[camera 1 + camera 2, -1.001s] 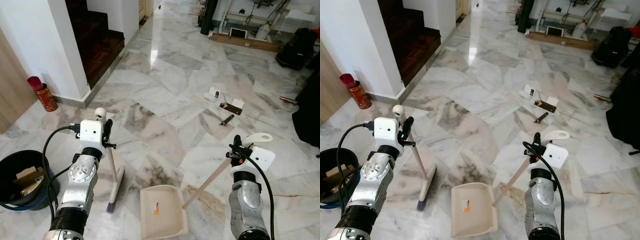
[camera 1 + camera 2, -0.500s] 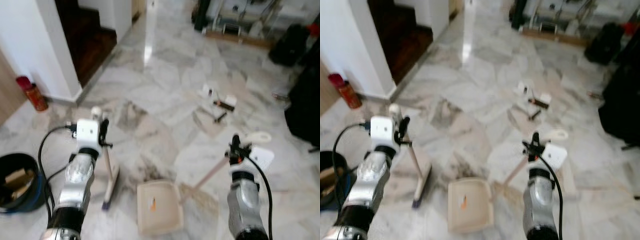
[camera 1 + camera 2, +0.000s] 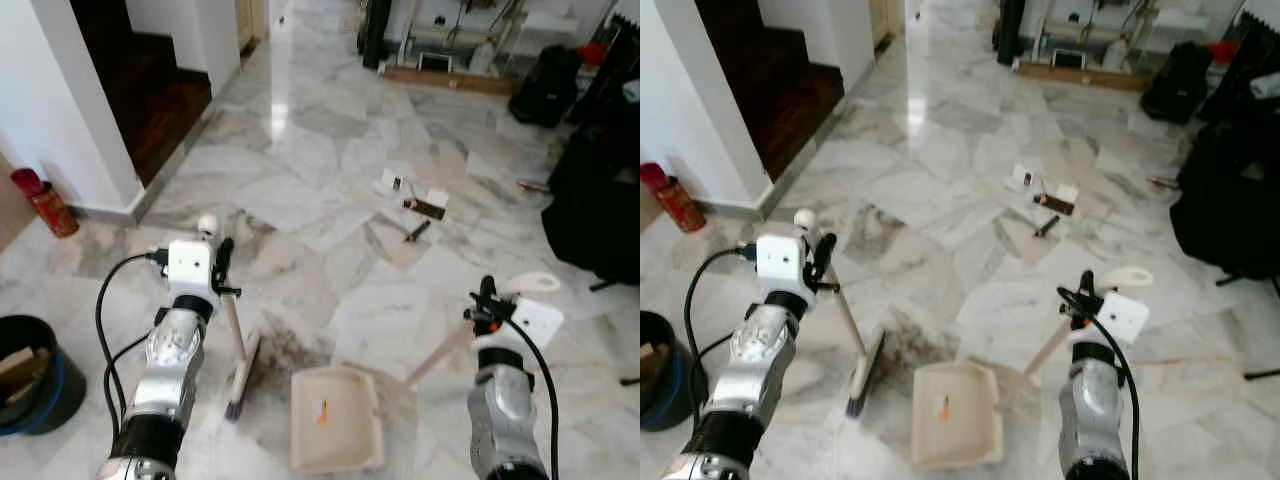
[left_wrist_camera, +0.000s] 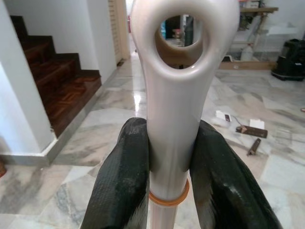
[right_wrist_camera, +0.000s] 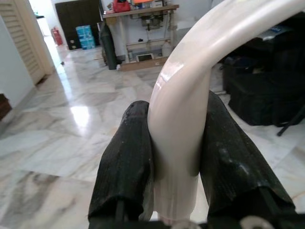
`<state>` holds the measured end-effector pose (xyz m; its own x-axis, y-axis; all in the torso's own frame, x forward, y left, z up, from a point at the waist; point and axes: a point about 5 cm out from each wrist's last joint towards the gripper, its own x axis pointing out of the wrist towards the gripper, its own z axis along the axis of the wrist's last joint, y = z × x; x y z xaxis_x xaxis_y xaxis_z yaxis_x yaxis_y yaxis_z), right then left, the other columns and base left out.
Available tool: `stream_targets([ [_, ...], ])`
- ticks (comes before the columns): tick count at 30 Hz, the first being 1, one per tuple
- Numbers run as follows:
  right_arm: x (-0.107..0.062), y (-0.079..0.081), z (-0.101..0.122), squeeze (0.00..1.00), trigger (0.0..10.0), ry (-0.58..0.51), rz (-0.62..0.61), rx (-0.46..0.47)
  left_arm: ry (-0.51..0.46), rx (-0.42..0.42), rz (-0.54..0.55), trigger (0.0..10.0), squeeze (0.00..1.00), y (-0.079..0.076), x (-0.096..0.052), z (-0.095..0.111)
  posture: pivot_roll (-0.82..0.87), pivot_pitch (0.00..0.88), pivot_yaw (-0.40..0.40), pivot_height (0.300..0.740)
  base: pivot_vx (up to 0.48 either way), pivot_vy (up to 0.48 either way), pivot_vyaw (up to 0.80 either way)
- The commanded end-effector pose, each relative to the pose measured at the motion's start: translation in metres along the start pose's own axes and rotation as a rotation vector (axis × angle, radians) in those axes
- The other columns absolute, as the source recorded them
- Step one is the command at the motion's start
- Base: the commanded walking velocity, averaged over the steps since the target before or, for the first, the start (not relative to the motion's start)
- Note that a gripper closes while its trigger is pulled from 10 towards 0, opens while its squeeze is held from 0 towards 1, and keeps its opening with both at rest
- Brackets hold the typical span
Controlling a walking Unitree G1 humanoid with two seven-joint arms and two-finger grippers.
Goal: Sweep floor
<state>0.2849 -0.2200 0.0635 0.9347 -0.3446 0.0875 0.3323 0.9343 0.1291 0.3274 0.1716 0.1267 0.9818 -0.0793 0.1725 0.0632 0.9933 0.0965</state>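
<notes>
Both grippers are clamped on cream handles: the left gripper (image 4: 169, 157) pinches the broom (image 3: 238, 340) just below its looped top, its bristle head resting on the marble floor (image 3: 320, 180), and the right gripper (image 5: 175, 164) squeezes the curved handle of the dustpan (image 3: 334, 418). That pan lies flat on the floor between the two arms, just beside the broom head. Small scraps of litter (image 3: 412, 205) lie farther ahead, well apart from the pan, and a dark bin (image 3: 30, 375) stands off to the robot's left.
</notes>
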Motion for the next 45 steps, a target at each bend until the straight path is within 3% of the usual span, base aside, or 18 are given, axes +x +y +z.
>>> stream_targets([
  [1,0.007,-0.011,0.015,0.00,10.0,-0.072,-0.038,-0.006,-0.045,-0.002,-0.007,10.0,0.00,-0.003,0.007,0.009,0.14,0.075,-0.069,0.740,0.000,0.000,0.00],
  [24,0.005,0.002,0.016,0.00,10.0,-0.079,0.023,-0.012,-0.044,-0.012,-0.015,10.0,0.00,-0.006,0.006,0.005,0.13,0.043,-0.077,0.740,0.279,0.000,0.00],
  [45,0.006,0.007,0.017,0.00,10.0,-0.077,0.062,-0.013,-0.046,-0.006,0.006,10.0,0.00,-0.001,0.005,0.006,0.13,0.091,-0.085,0.740,0.362,0.000,0.00],
])
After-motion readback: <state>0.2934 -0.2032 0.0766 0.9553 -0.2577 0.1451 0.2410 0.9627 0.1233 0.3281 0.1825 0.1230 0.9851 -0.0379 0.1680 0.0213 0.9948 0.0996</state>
